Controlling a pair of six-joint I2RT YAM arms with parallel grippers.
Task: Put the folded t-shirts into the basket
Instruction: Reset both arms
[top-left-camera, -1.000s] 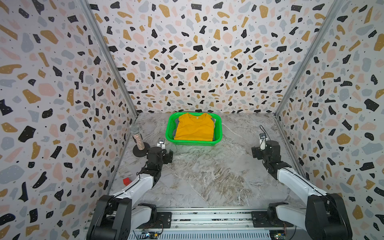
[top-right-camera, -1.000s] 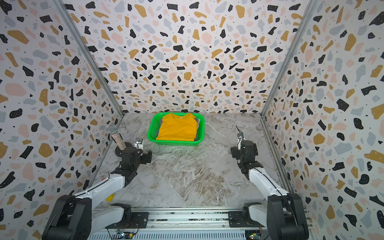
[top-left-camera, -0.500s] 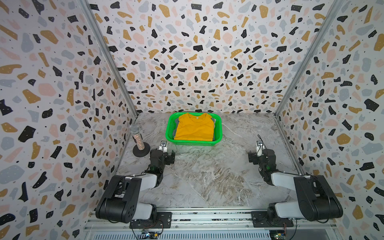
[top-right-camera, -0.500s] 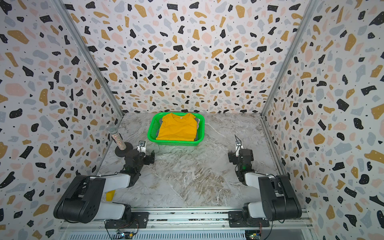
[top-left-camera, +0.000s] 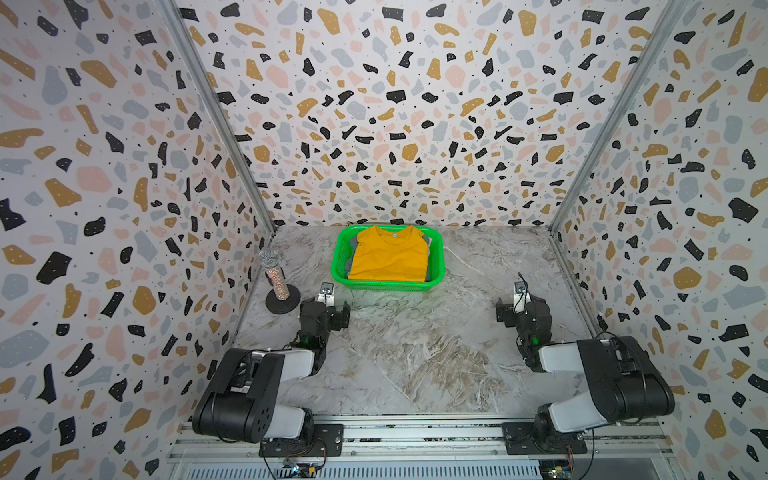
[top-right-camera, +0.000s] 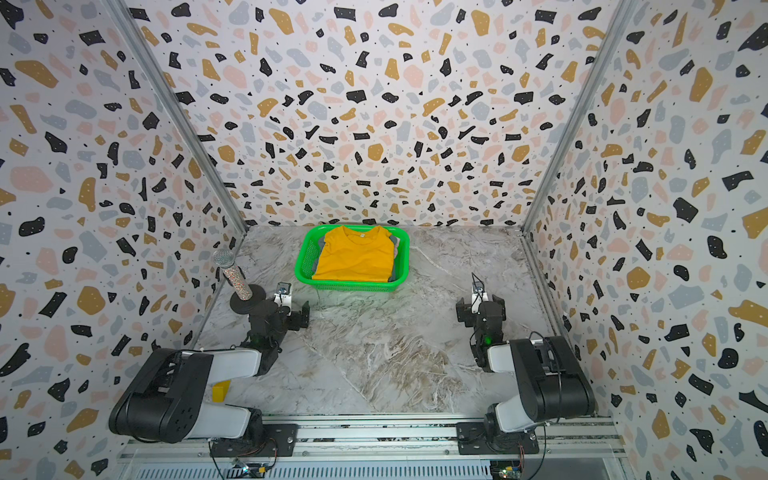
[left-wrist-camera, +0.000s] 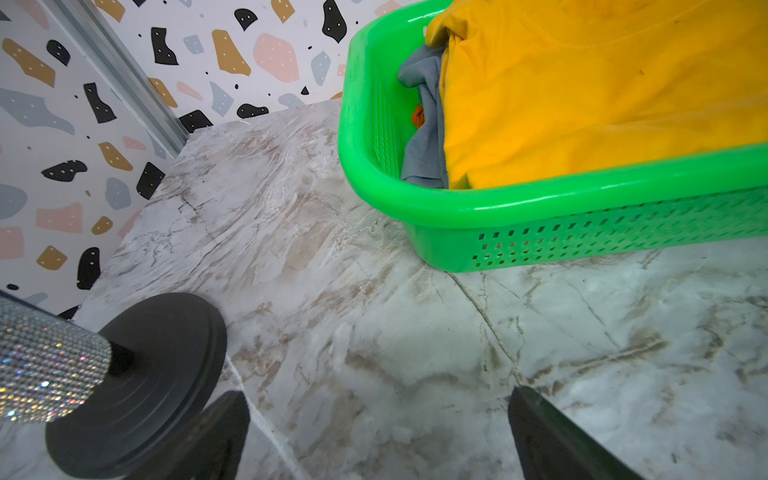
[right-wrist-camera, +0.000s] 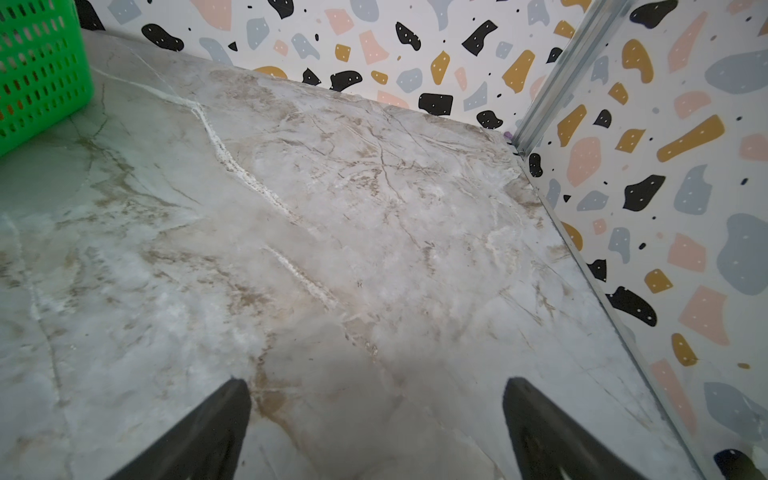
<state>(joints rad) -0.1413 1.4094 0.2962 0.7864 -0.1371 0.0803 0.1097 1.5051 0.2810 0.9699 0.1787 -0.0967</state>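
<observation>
On the marble desk (top-left-camera: 415, 353), the green basket (top-left-camera: 386, 286) sits at the middle of the back edge and holds the folded t-shirts: the mustard-yellow tee (top-left-camera: 390, 257) on top, a grey tee (left-wrist-camera: 424, 141) under it and a sliver of an orange tee (left-wrist-camera: 417, 116) lower down. The left claw (left-wrist-camera: 378, 397), just beside the microphone stand (top-left-camera: 282, 303), and the right claw (right-wrist-camera: 378, 382), near the desk's right edge, both gape wide over bare marble, gripping nothing. The top tee's white neck label (top-left-camera: 392, 235) is too small to read.

Left arm (top-left-camera: 291, 365), right arm (top-left-camera: 559, 359) — now folded
</observation>
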